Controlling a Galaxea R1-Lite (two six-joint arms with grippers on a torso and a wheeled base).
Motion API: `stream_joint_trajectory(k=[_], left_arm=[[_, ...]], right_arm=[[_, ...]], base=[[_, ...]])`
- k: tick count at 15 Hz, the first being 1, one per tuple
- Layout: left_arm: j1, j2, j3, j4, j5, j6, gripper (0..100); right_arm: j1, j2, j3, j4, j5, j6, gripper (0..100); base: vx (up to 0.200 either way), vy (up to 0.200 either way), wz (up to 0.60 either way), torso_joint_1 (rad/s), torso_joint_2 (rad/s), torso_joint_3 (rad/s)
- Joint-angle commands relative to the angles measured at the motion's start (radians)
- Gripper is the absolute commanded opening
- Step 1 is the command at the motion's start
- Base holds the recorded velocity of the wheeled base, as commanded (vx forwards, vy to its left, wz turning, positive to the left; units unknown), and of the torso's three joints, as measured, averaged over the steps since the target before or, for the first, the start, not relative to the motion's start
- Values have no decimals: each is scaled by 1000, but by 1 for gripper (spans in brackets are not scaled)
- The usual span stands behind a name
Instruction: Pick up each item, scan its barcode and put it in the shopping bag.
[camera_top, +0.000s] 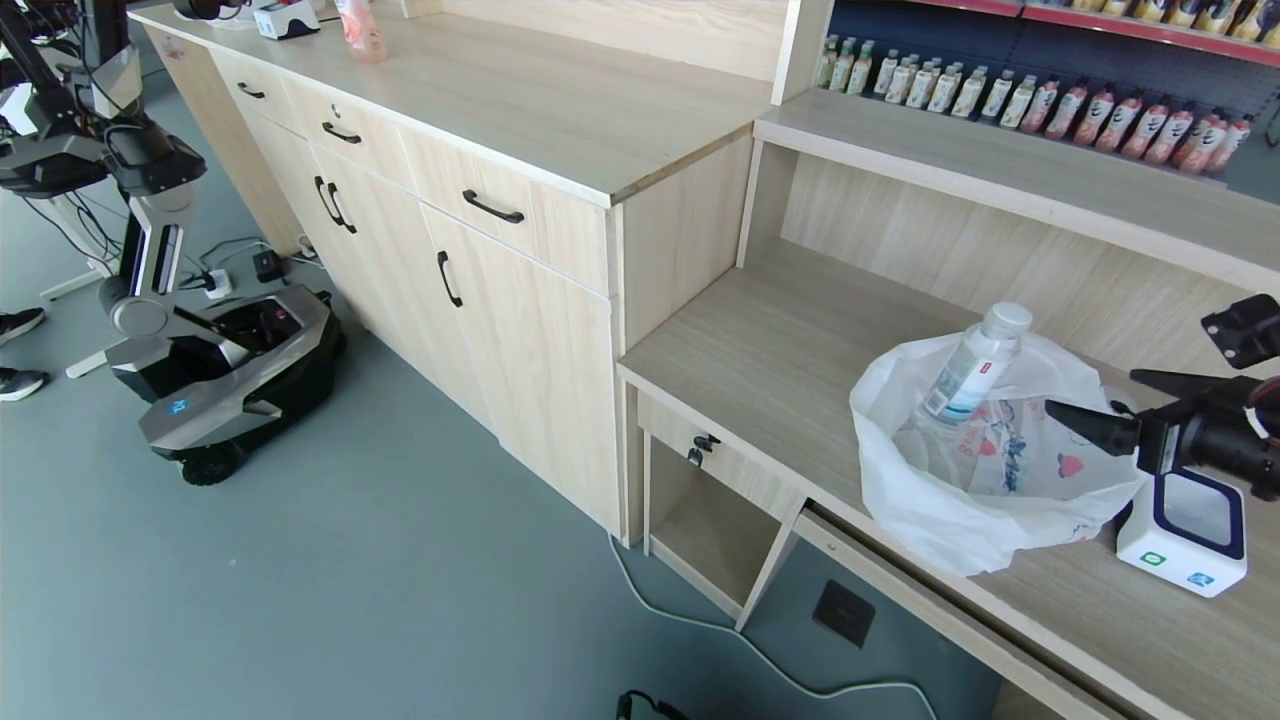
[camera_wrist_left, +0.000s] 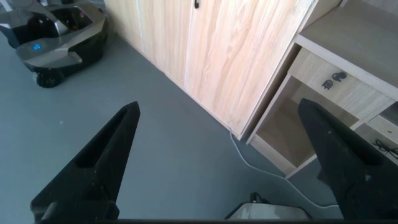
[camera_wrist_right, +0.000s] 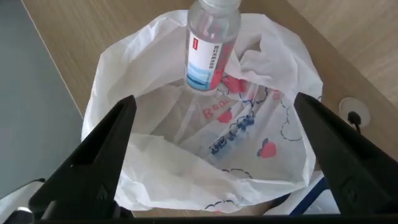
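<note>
Big picture first: the grey floor (camera_top: 350, 560) runs along the foot of a long wooden cabinet (camera_top: 520, 330) with black handles, and at the cabinet's four o'clock in the head view sits the lower tabletop (camera_top: 760, 350), where the action is. Behind it, up at one o'clock, a shelf (camera_top: 1000, 150) carries a row of drinks (camera_top: 1040, 105). On the tabletop is the white shopping bag (camera_top: 960, 520), mouth gaping open and printed with little hearts. At the bag's four o'clock, just beside it, there's the scanner (camera_top: 1185, 530), a white box with a dark blue rim. Inside the bag is the bottle (camera_top: 975, 365), clear with a white cap, leaning toward one o'clock with its neck poking above the bag's far rim. The right gripper (camera_top: 1092, 392) hangs at the bag's three o'clock, over the open mouth, and its fingers (camera_wrist_right: 93, 168) are spread wide with nothing between them. The left gripper (camera_wrist_left: 219, 104) is out over the floor by the foot of the cabinet, its fingers (camera_wrist_left: 99, 162) equally wide apart and gripping nothing.
</note>
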Motion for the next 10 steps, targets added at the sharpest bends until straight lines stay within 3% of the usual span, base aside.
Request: stream_joint_trajectory(k=[1,2,5,6,7,8,10], left_arm=[[0,0,0,0,0,-1,100],[0,0,0,0,0,-1,100],[0,0,0,0,1,-1,100],[0,0,0,0,0,-1,100],[0,0,0,0,0,-1,100],[0,0,0,0,0,-1,100],[0,0,0,0,0,-1,100]], right_arm=[[-100,-176,69,43,-12,-73,100],[-131,-179,60,83,-57,-88,100],[-264,-175,-35,236,-359,-88,100],[-273,-173,-47,255,-390,-88,100],[-331,-138,-124,360,-595,-85,100],[-391,-70,-198,425,-729,-88,100],[-462,60,-291,397,-773,-108,100]], base=[[0,0,0,0,0,0],[0,0,0,0,0,0],[0,0,-600,-1,4,-2],[0,0,-600,2,2,7],[0,0,-600,7,2,2],[0,0,-600,2,2,2],[0,0,-300,-1,1,4]])
